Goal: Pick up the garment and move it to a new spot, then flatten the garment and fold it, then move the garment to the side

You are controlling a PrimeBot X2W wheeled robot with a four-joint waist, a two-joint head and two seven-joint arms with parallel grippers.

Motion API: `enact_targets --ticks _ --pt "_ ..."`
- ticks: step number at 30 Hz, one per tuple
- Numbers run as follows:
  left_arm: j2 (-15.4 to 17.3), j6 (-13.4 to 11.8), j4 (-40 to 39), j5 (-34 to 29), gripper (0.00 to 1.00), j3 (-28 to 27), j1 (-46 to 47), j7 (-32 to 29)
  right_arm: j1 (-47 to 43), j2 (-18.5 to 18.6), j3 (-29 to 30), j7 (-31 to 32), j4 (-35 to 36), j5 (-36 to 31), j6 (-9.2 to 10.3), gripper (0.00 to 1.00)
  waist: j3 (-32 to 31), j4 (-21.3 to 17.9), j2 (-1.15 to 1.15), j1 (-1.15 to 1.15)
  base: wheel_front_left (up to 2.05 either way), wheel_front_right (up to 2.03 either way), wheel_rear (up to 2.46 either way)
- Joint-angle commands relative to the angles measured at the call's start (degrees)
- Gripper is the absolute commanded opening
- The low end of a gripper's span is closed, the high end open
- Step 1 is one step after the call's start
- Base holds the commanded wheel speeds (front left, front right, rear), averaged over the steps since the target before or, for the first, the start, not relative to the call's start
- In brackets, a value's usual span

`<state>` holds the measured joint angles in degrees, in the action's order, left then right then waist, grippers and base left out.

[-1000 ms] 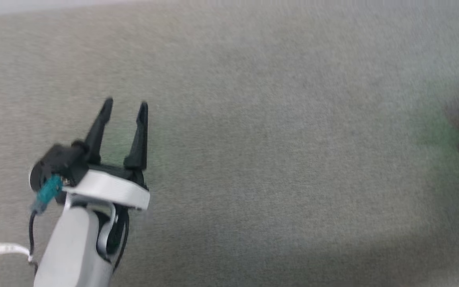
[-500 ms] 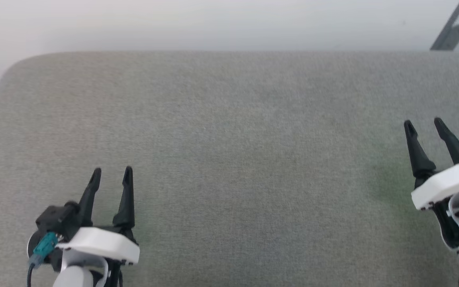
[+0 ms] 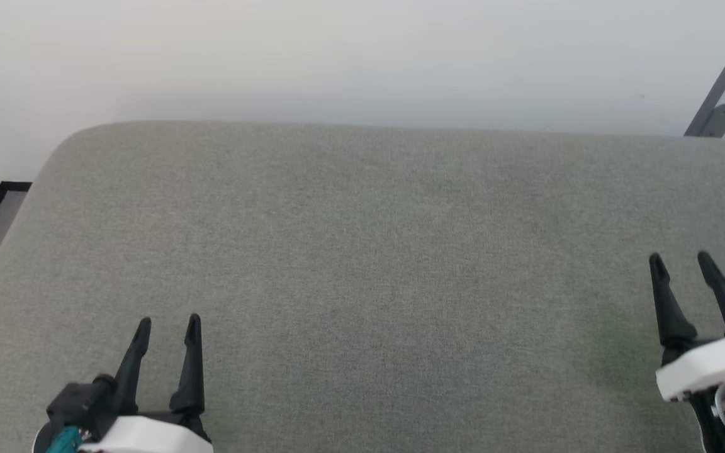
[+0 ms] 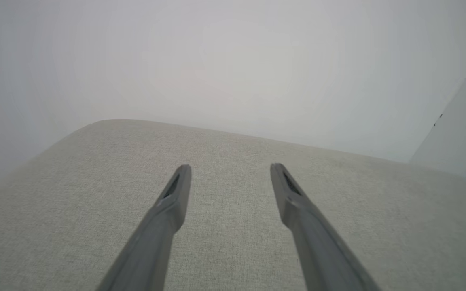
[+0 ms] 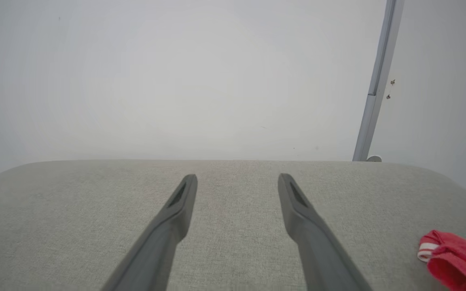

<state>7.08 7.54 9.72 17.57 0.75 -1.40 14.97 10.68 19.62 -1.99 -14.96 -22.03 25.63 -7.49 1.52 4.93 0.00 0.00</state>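
the grey cushion (image 3: 362, 251) is the landmark: a broad fabric-covered pad with rounded corners, its far edge against a pale wall (image 3: 337, 56).

the left gripper (image 3: 168, 319) sits over the cushion's near left part. its two dark fingers are parted to a moderate gap, with nothing between them. the right gripper (image 3: 680, 256) sits over the near right part, parted about as wide and just as empty-handed. both point toward the cushion's far edge. by my reading they are drawn back and wide apart so the head camera can see the cushion between them.

the garment (image 5: 455, 258) lies on the cushion's right end, near its rounded right edge and off to the right gripper's right, apart from the fingers. what shows is a bunched red lobe with a white-and-red striped hem. the rest runs out of the right wrist view, so i cannot tell whether it is folded or crumpled.

this fits two stages: a shirt at the cushion's end waiting to be fetched, or one already folded and set aside. with both grippers released, either holds.
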Motion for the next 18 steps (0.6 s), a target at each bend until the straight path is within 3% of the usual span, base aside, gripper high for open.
enact_targets --ticks 1,18 --pt "-0.18 -0.14 -0.76 -0.37 1.0 -0.07 -1.27 0.29 -1.51 -0.37 0.37 -0.25 0.75 -0.22 0.0 1.0 -0.71 0.23 0.0 0.0 0.0 0.0 0.0" --pt "-1.41 -0.13 -7.21 -1.68 1.0 -2.42 -8.86 0.28 -11.61 -2.57 7.19 3.69 11.08 -1.45 0.0 1.0 -2.19 1.03 0.0 0.0 0.0 0.0 0.0"
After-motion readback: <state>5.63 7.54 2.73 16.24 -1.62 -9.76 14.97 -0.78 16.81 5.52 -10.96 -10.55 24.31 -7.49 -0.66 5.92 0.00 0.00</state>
